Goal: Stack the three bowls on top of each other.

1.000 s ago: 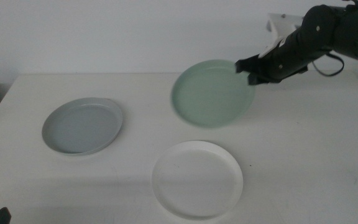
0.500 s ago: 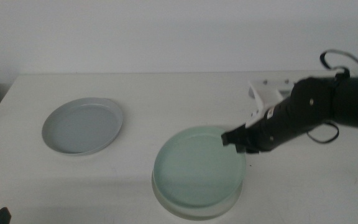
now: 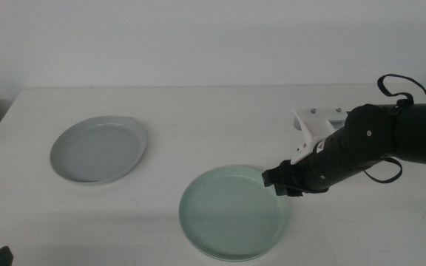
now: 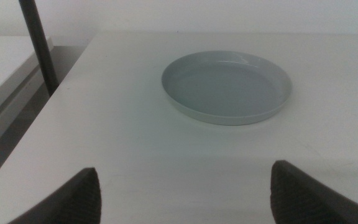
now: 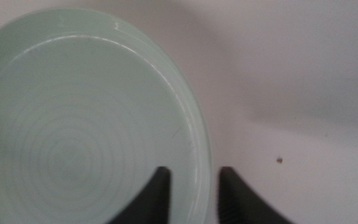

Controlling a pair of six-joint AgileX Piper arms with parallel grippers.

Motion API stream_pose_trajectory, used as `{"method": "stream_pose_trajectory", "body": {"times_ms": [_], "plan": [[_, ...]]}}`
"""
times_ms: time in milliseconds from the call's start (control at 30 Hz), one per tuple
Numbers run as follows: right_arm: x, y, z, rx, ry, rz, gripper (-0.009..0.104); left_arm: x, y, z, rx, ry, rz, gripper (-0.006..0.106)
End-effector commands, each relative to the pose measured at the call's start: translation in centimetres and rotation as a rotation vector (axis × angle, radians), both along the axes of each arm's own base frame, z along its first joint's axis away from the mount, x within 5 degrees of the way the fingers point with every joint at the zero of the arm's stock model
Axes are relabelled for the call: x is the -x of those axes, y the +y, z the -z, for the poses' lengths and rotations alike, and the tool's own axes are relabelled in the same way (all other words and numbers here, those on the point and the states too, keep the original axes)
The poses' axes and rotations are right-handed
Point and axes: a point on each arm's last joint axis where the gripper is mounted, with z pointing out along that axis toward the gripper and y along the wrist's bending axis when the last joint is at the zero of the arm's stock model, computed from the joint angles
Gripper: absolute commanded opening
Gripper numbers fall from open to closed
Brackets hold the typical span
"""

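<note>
Since a second ago the green bowl [image 3: 233, 222] has come from the upper middle of the frame down to the lower centre, and it now sits level where the white bowl lay; half a second ago a white rim still showed under it, but now I can make out only a thin pale edge beneath, too faint for me to call. My right tool [image 3: 278, 182] reaches in from the right side of the middle view and sits at the bowl's right rim. In the right wrist view the two dark jaws straddle that rim [image 5: 199, 163], one inside the bowl, one outside — a narrow gap shows on each side, so I read them as slightly spread around the rim, not pinching it.

I see the grey-blue bowl [image 3: 98, 148] alone at the left of the tabletop [image 3: 198, 118], well apart from the green one. My left tool [image 4: 185, 196] waits at the lower left edge of the middle view — its jaws stand wide apart in its wrist view, with the grey-blue bowl ahead of them.
</note>
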Motion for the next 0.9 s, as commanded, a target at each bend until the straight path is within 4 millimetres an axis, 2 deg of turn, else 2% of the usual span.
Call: {"method": "stream_pose_trajectory", "body": {"times_ms": [0,67,167,433,633,733,867], "plan": [[0.2,0.0,-3.4,-0.048,-0.100,-0.011,0.034,0.0,-0.1,-0.9,0.013,-0.097,0.008,0.097],[0.8,-0.3,-4.9,-0.050,-0.135,-0.037,0.043,0.0,-0.1,-0.9,0.013,-0.097,0.008,0.097],[2.3,-1.0,-8.4,-0.063,-0.231,-0.093,0.050,0.0,-0.1,-0.9,0.013,-0.097,0.008,0.097],[9.6,-4.4,-17.7,-0.132,-0.477,-0.177,0.053,0.0,-0.1,-0.9,0.013,-0.097,0.008,0.097],[15.4,-7.4,-21.6,-0.144,-0.614,-0.209,0.053,0.0,-0.1,-0.9,0.013,-0.097,0.008,0.097],[18.6,-9.0,-23.1,-0.154,-0.692,-0.222,0.053,0.0,-0.1,-0.9,0.013,-0.097,0.008,0.097],[21.9,-10.7,-24.4,-0.182,-0.795,-0.218,0.053,0.0,-0.1,-0.9,0.013,-0.097,0.008,0.097]]}}
